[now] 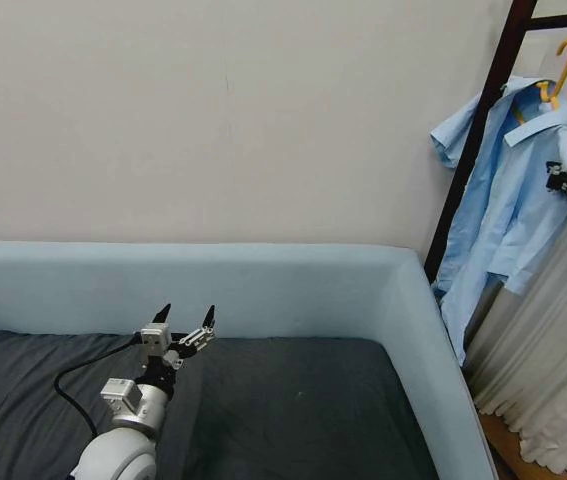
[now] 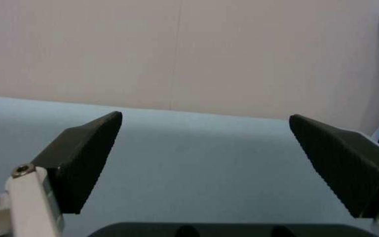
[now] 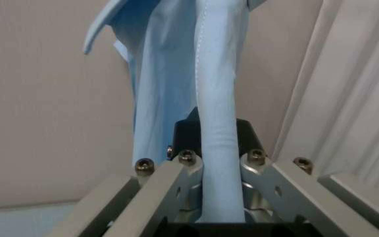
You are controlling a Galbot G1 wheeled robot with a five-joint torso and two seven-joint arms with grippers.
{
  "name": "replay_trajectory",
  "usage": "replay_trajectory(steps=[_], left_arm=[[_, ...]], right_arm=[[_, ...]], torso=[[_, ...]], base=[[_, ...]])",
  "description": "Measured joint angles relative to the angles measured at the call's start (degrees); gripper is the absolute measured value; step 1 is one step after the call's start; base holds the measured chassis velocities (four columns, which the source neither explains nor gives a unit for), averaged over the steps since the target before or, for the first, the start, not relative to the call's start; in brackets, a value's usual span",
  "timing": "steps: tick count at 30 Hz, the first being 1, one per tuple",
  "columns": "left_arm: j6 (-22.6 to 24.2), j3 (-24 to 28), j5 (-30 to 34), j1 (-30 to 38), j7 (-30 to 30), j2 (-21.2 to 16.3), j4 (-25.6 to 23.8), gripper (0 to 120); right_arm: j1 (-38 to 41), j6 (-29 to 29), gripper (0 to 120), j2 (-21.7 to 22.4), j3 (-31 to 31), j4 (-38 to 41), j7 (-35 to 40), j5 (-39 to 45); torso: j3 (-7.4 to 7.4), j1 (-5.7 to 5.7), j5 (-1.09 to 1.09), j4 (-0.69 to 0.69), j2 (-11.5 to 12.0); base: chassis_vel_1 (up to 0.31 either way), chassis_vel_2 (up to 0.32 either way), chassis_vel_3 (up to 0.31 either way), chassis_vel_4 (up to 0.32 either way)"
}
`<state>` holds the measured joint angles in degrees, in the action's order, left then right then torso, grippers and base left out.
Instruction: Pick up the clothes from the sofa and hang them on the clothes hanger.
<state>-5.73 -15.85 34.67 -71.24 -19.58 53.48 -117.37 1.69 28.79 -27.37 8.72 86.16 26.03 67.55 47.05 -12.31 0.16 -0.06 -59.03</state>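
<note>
Blue shirt [image 1: 503,200] hangs vertical on hanger [image 1: 566,62]; right hand [image 3: 217,143] seemingly clamps it.

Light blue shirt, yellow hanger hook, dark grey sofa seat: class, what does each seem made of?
Light blue shirt: thin woven cloth, matt, perhaps cotton; it drapes in soft folds with stitched seams, clamped in the right gripper. Yellow hanger hook: smooth, probably plastic or coated metal. Dark grey sofa seat: matt fabric, faintly creased, below the open left gripper.
</note>
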Motion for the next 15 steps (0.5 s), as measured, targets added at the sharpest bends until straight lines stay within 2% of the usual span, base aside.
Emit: replay_trajectory(steps=[4, 9, 15], left_arm=[[-0.32, -0.22, -0.02, -0.16, -0.04, 0.07, 0.01, 100], [-0.79, -0.34, -0.02, -0.28, -0.06, -0.08, 0.51, 100], [-0.97, -0.13, -0.03, 0.13, -0.10, 0.20, 1.14, 100]], right_arm=[[5.66, 3.05, 2, -1.66, 3.92, -1.65, 2.25, 1.59], [12.81, 6.18, 2, -3.91, 8.47, -5.06, 5.39, 5.47], [16.97, 7.69, 2, -4.75, 11.38, -6.60, 5.93, 6.62]], torso=[[0.00, 0.00, 0.00, -0.03, 0.00], [0.00, 0.00, -0.01, 0.00, 0.00], [0.00, 0.00, 0.00, -0.02, 0.00]], base=[[0.000, 0.000, 0.000, 0.000], [0.000, 0.000, 0.000, 0.000], [0.000, 0.000, 0.000, 0.000]])
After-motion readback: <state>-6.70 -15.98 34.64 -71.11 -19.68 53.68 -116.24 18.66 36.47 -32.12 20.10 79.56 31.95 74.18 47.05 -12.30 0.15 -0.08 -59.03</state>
